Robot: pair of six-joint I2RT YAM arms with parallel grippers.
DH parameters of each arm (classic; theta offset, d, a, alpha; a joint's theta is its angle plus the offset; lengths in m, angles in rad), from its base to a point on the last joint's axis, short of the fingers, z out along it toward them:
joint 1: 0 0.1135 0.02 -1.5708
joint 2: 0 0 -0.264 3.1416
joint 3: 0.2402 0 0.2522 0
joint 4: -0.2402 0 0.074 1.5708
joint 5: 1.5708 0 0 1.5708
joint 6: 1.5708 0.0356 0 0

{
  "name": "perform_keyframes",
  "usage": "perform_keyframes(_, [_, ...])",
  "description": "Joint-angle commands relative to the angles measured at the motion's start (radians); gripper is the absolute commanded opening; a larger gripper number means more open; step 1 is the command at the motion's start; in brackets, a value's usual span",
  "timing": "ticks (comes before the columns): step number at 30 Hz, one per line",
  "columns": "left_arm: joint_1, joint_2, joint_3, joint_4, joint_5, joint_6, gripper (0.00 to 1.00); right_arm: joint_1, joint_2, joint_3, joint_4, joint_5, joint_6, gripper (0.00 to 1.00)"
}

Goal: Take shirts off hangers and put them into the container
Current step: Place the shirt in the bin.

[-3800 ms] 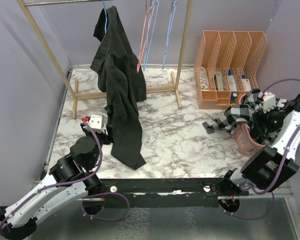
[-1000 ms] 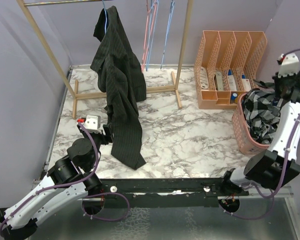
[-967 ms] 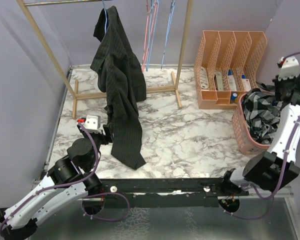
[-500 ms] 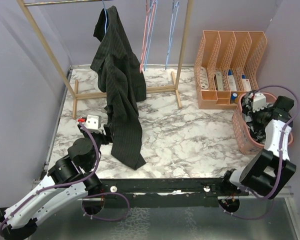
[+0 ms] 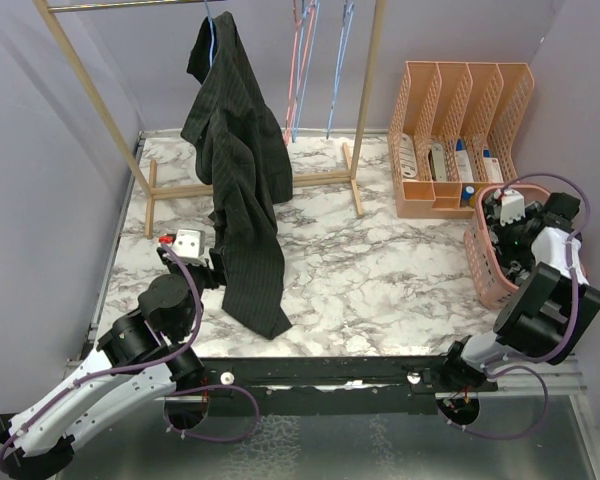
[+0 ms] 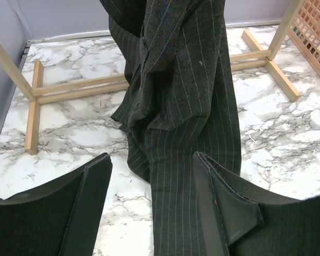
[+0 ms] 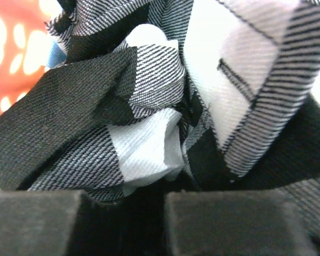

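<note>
**Checked shirt in basket, pinstriped shirt left on rack**

Right pincer [image 5: 507,222] is down inside the salmon basket [image 5: 477,268] at the counter's [image 5: 380,270] right edge, pressed into the checked shirt [image 7: 149,106]. Its jaws are all but clenched. The right wrist view is filled with cloth, so I can't tell whether a fold is caught between them.

Left pincer [image 6: 149,165] is released, jaws wide with nothing in them, and aimed at the lower part of the pinstriped shirt [image 6: 186,80]. It is close to the cloth but not touching.

The pinstriped shirt [image 5: 235,190] hangs from a blue wire hanger [image 5: 212,30] on the wooden rack [image 5: 90,90], with its tail lying on the counter. Empty hangers [image 5: 302,60] hang on the rack beside it.

Handling, as a judgement:
- **Cloth:** it is soft, light and limp, so it will sag, stretch and bunch rather than lift as one piece.
- **Hanger:** the wire is thin and will likely swing or snag in the collar.
- **Where to hold:** pinch a thick fold at mid-body or the hem, where the left pincer points. Pull down and sideways so the shoulders slide off.

Hidden or unclear:
- The basket's contents below the checked shirt are out of sight.
- Most of the hanger is under the collar.
- The rack's top bar is cut off.
- The contents of the peach file organizer [image 5: 460,110] are too small to make out.
</note>
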Motion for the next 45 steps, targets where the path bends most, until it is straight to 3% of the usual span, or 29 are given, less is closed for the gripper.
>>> perform_keyframes(1, [0.006, 0.006, -0.005, 0.009, -0.017, 0.001, 0.66, -0.005, 0.022, 0.019, -0.258, -0.045, -0.014, 0.21])
perform_keyframes(6, [0.006, 0.007, -0.006, 0.013, -0.01, 0.002, 0.67, -0.005, -0.118, 0.239, -0.446, -0.157, -0.01, 0.57])
perform_keyframes(12, [0.006, 0.003, -0.005, 0.012, -0.008, 0.003, 0.67, -0.005, -0.255, 0.503, -0.597, -0.323, 0.026, 0.77])
perform_keyframes(15, [0.006, 0.001, -0.005, 0.013, -0.007, 0.003, 0.67, -0.004, -0.313, 0.593, -0.654, -0.465, 0.055, 0.83])
perform_keyframes(20, [0.006, 0.013, -0.005, 0.015, -0.004, 0.003, 0.67, 0.029, -0.35, 0.737, -0.739, -0.706, 0.166, 0.82])
perform_keyframes(23, [0.006, 0.034, -0.005, 0.018, 0.005, 0.004, 0.67, 0.133, -0.341, 0.787, -0.71, -0.734, 0.297, 0.81])
perform_keyframes(29, [0.007, 0.067, -0.001, 0.017, 0.016, 0.006, 0.67, 0.607, -0.196, 0.823, -0.582, -0.423, 0.538, 0.75])
perform_keyframes(32, [0.007, 0.059, -0.002, 0.015, 0.014, 0.005, 0.67, 0.795, -0.149, 0.704, -0.492, -0.272, 0.603, 0.72])
perform_keyframes(39, [0.007, 0.035, -0.005, 0.014, -0.009, 0.002, 0.67, 1.091, -0.066, 0.4, -0.352, -0.059, 0.577, 0.7])
perform_keyframes(41, [0.007, 0.037, -0.004, 0.011, -0.014, 0.001, 0.67, 1.198, -0.054, 0.375, -0.349, -0.029, 0.563, 0.7])
perform_keyframes(45, [0.011, 0.043, -0.001, 0.006, -0.03, -0.003, 0.67, 1.234, -0.054, 0.448, -0.365, -0.039, 0.557, 0.7])
